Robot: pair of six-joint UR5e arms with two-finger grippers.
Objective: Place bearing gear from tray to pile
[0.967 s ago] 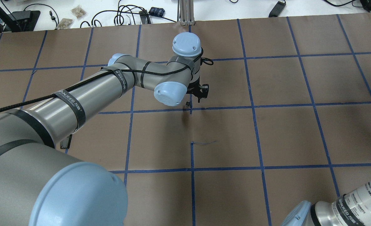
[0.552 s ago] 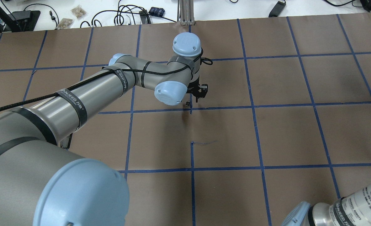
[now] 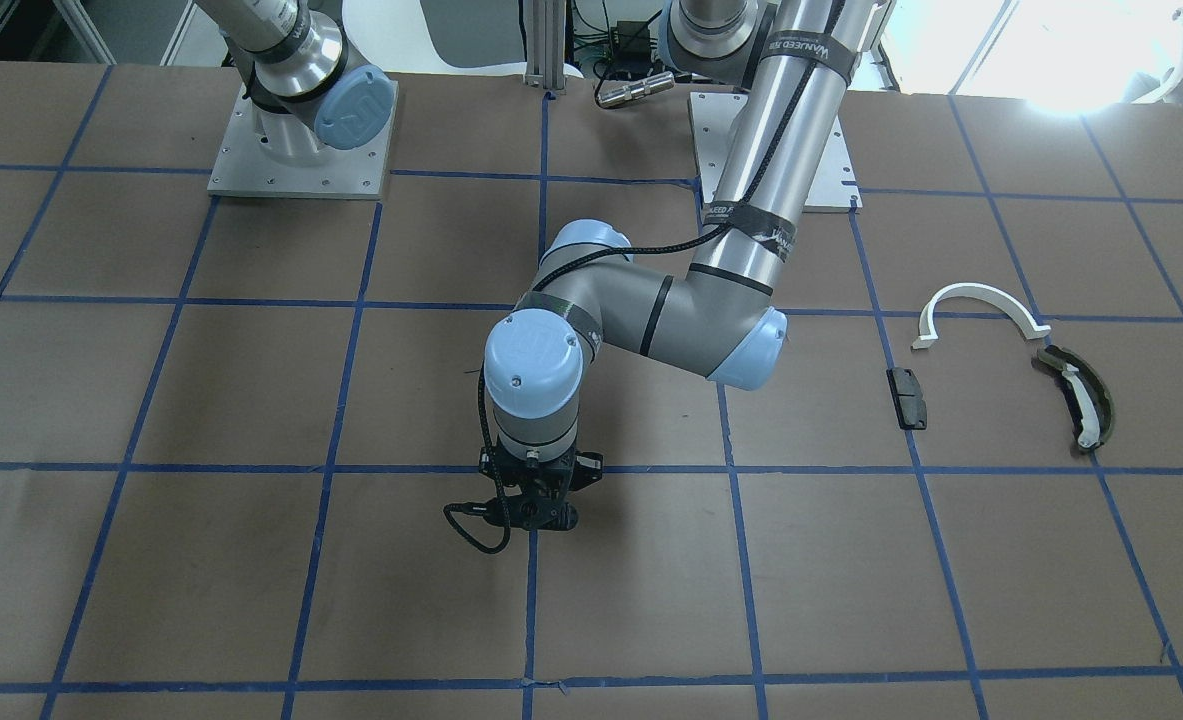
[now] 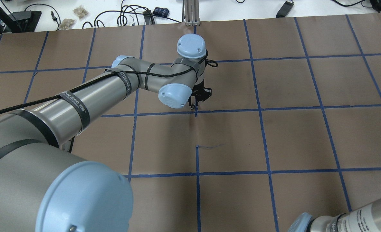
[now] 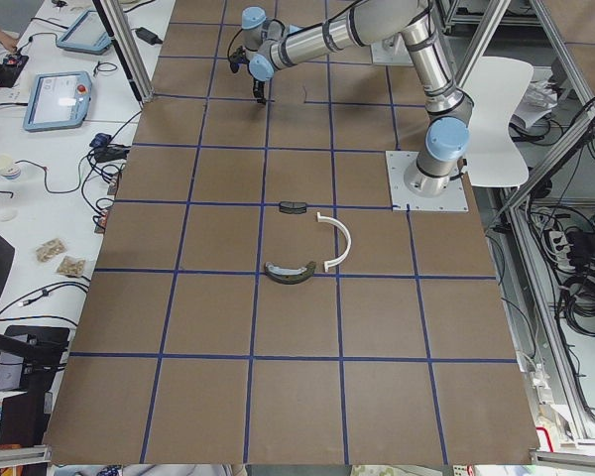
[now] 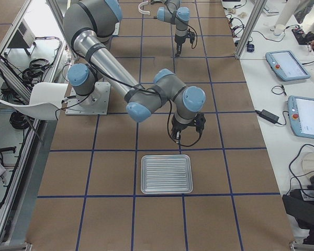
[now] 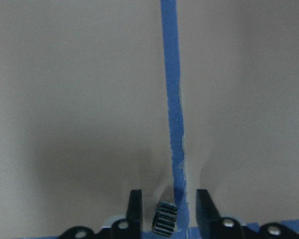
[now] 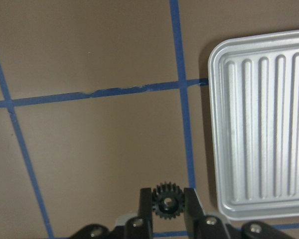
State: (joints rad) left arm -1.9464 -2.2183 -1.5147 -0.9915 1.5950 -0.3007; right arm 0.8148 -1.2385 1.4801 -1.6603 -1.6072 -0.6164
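Note:
My right gripper (image 8: 167, 192) is shut on a small black bearing gear (image 8: 167, 201), held just left of the ribbed metal tray (image 8: 259, 124). In the exterior right view it (image 6: 184, 133) hangs above the tray (image 6: 166, 173). My left gripper (image 7: 168, 204) is open, its fingers on either side of a second small gear (image 7: 165, 224) that stands on the table beside a blue tape line. It also shows in the overhead view (image 4: 196, 102). The pile lies far off: a white half-ring (image 3: 976, 305), an olive curved piece (image 3: 1076, 395) and a black block (image 3: 908, 397).
Brown paper with a blue tape grid covers the table (image 4: 293, 135). Cables and small devices (image 4: 129, 16) lie along the far edge. The right arm's base (image 3: 296, 130) stands at the robot's side of the table.
My left gripper has partly closed around the small gear by the tape crossing. The right arm at the overhead view's lower right corner has drawn further out of that view.

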